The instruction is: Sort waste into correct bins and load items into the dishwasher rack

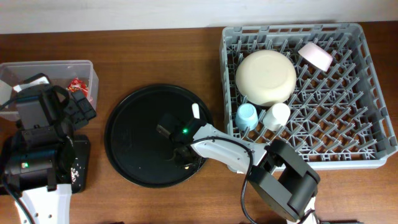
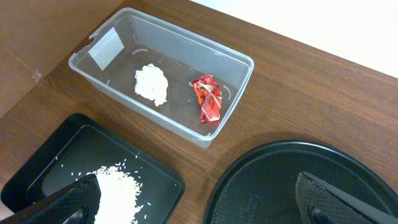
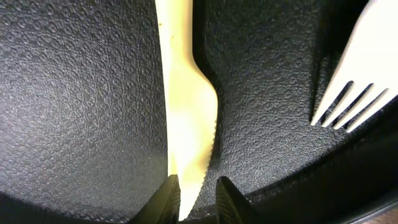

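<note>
My right gripper (image 3: pixel 196 202) is low on the large round black tray (image 1: pixel 134 134), its fingers parted narrowly around the tip of a pale yellow plastic utensil (image 3: pixel 186 112) with a serrated, knife-like edge. The white fork (image 3: pixel 354 93) lies beside it on the same tray. My left gripper (image 2: pixel 199 205) is open and empty, hovering high near the clear box and the black rectangular tray (image 2: pixel 37 174) holding loose rice (image 2: pixel 118 190). The clear box (image 2: pixel 236 68) holds the white napkin (image 2: pixel 152 84) and the red wrapper (image 2: pixel 207 99).
The grey rack (image 1: pixel 367 93) at the right holds the upturned cream bowl (image 1: pixel 265 76), pink bowl (image 1: pixel 316 56), light blue cup (image 1: pixel 247 115) and white cup (image 1: pixel 278 115). My right arm stretches from the front edge to the round tray.
</note>
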You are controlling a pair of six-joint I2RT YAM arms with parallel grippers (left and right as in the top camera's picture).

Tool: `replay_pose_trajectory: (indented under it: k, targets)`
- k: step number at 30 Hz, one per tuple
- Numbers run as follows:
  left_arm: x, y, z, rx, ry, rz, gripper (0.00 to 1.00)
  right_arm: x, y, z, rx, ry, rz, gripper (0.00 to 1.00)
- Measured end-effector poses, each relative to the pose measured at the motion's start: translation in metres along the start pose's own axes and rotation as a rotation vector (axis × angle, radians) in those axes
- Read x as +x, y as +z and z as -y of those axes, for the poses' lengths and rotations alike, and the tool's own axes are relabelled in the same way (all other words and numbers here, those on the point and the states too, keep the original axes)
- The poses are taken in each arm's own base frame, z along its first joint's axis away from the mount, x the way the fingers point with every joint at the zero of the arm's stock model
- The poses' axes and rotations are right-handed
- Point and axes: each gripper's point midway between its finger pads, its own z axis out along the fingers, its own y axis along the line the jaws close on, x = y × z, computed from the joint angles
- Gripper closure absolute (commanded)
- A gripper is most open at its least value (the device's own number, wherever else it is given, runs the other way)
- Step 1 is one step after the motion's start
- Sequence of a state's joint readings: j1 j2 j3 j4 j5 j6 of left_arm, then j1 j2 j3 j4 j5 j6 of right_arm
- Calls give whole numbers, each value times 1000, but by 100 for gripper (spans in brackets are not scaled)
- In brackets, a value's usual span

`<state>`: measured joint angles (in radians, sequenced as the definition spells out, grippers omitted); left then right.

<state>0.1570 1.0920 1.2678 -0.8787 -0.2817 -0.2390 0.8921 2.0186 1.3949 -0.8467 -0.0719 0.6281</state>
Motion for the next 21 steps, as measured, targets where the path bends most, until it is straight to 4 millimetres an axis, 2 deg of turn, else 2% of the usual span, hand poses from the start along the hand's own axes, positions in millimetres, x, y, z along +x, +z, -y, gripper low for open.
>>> replay_pose_trajectory:
  k: [7,8,9,13,15,16,19,20,21]
  targets:
    - [0,0,0,0,0,0,1,1,10,-2,-4,23,-17,76]
    - [0,0,0,0,0,0,1,1,11,-2,-6,24,-18,58]
    - [0,0,0,0,0,0,1,1,11,-2,-6,24,-17,53]
    - [0,0,0,0,0,0,1,0,10,-7,-20,20,-12,52]
    - [0,0,0,0,0,0,1,0,10,-7,-21,20,-13,75]
    - [0,0,0,0,0,0,1,1,10,-6,-17,21,-15,80]
    - [0,0,0,0,0,0,1,2,11,-5,-14,22,-21,84]
    - [0,0,0,0,0,0,1,2,11,-5,-14,22,-21,87]
    - [0,0,0,0,0,0,1,3,11,-5,-12,23,-23,95]
